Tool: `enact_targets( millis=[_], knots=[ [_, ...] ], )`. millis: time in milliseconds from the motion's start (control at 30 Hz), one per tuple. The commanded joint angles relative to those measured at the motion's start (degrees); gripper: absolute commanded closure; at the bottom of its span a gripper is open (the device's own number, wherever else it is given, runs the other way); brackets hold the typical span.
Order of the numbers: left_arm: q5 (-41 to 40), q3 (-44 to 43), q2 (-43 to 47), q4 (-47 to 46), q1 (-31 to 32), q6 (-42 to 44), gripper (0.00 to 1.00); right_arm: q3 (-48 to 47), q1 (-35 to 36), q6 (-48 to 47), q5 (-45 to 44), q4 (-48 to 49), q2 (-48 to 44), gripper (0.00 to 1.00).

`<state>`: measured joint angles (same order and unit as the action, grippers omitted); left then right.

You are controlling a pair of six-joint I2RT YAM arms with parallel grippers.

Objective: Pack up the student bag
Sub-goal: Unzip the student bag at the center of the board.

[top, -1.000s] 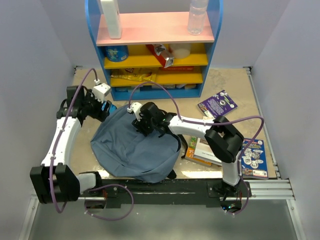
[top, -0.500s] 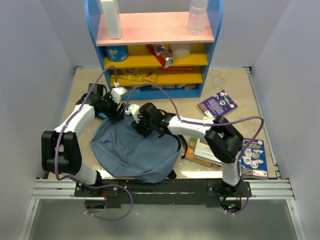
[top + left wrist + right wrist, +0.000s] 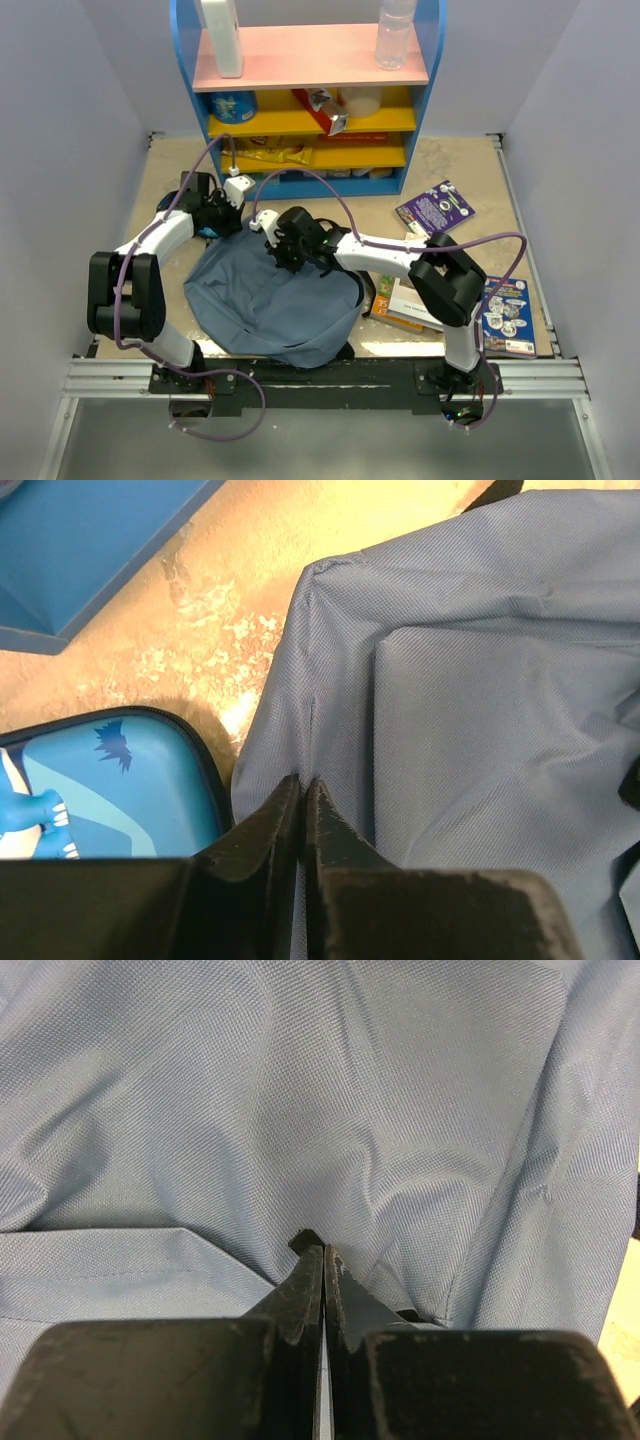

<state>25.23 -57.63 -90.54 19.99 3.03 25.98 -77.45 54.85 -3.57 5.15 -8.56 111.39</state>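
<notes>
- Table [image 3: 460, 170]: a beige, mottled surface that carried every loose item, with the two arm bases at its near edge.
- Shelf unit [image 3: 300, 55]: blue frame with a pink top board and yellow lower boards, placed at the far edge of the table. A white bottle [image 3: 222, 35] and a clear bottle [image 3: 395, 30] stood upright on the top board.
- Student bag [image 3: 265, 310]: slate-blue fabric, lying flat and crumpled on the table left of centre, between the shelf unit and the arm bases. Its near edge lay close to the base rail.
- Left gripper [image 3: 303, 785]: positioned at the far-left edge of the bag. Its fingers were pressed together on a raised seam of the bag fabric, and a thin strip of cloth showed between them.
- Right gripper [image 3: 323, 1255]: positioned on the far part of the bag, just right of the left gripper. Its fingers were closed on a puckered fold of the same fabric.
- Stack of books [image 3: 405, 300]: on the table just right of the bag.
- Blue booklet [image 3: 508, 315]: near right, flat on the table.
- Purple booklet [image 3: 435, 208]: far right, flat, well apart from the bag.
- Blue pouch [image 3: 110, 790]: bright blue with a dark zip border, just left of the bag's far-left edge, beside the left gripper.
</notes>
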Motion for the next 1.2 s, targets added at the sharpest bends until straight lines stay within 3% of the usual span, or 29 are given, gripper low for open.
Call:
enact_targets(
  millis=[0,100,167,233,300,433,767,867,1067,1133,1167],
  knots=[
    [-0.18,2.34,1.42,-3.11,0.40,-2.68,0.92,-0.60,0.61,0.94,-1.54,1.79,-1.61,1.00],
    [-0.27,2.96,1.86,-3.46,0.40,-2.77,0.94,0.72,0.70,0.59,-3.12,2.23,-3.63,1.00],
    [-0.27,2.96,1.95,-3.29,0.40,-2.77,0.94,0.99,0.70,-0.37,-3.57,1.27,-3.82,0.72],
    [-0.19,3.05,2.04,-3.38,0.40,-2.86,0.94,0.81,0.70,-1.26,-3.13,0.82,-3.64,0.53],
    [-0.19,3.40,2.47,-3.64,0.40,-2.95,0.94,0.81,0.70,-1.52,-2.25,0.82,-3.64,0.47],
    [-0.27,3.66,2.65,-3.82,0.40,-2.95,0.94,0.20,0.61,-2.23,-0.93,1.18,-3.38,0.46],
    [-0.71,3.75,2.56,-4.08,0.40,-3.12,0.94,-1.65,0.78,-2.49,3.11,-0.15,0.31,0.52],
    [-0.45,3.75,2.39,-4.08,0.40,-3.56,0.94,-2.09,0.78,-2.14,2.15,-0.32,1.54,0.58],
    [-0.19,4.10,3.00,-3.91,0.40,-3.74,0.95,-2.79,0.78,-1.44,0.31,-0.15,2.60,0.84],
    [-0.19,4.36,3.44,-3.90,0.40,-3.74,0.95,-2.71,0.78,-1.26,-0.31,0.03,2.43,1.00],
    [-0.19,4.54,3.62,-3.82,0.40,-3.65,0.95,-2.62,0.87,-1.26,-0.57,0.21,2.16,1.00]
  ],
)
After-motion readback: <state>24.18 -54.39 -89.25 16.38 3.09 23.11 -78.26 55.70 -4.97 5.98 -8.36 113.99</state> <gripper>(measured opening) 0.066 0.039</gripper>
